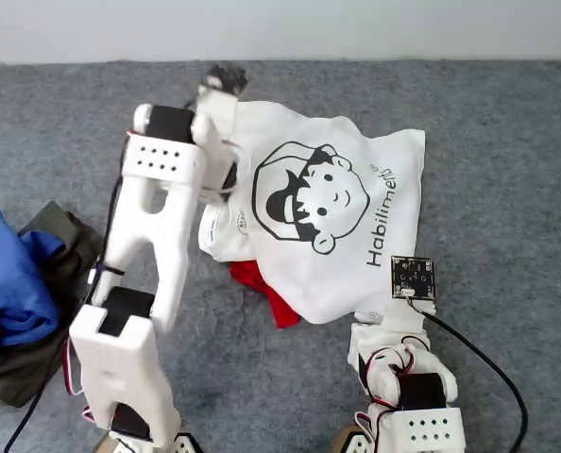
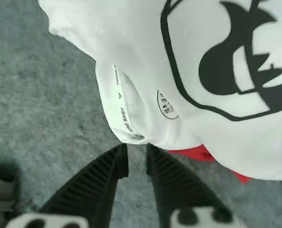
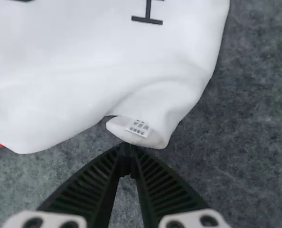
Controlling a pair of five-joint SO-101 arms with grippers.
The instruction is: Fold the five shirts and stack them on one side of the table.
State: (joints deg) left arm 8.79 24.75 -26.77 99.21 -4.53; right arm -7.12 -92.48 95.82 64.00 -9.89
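White shirt (image 1: 328, 217) mid-table, rumpled, red shirt (image 1: 262, 283) under its near edge. Blue shirt (image 1: 11, 274) and dark shirt (image 1: 59, 231) heaped far left. Nothing stacked yet. Left gripper (image 2: 136, 161) slightly parted by the collar; right gripper (image 3: 126, 156) closed, empty, at the hem.

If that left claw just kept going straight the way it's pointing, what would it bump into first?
Most likely the white shirt, its collar edge lying right ahead of the left gripper, whose fingers are slightly parted; their height above the table is unclear.
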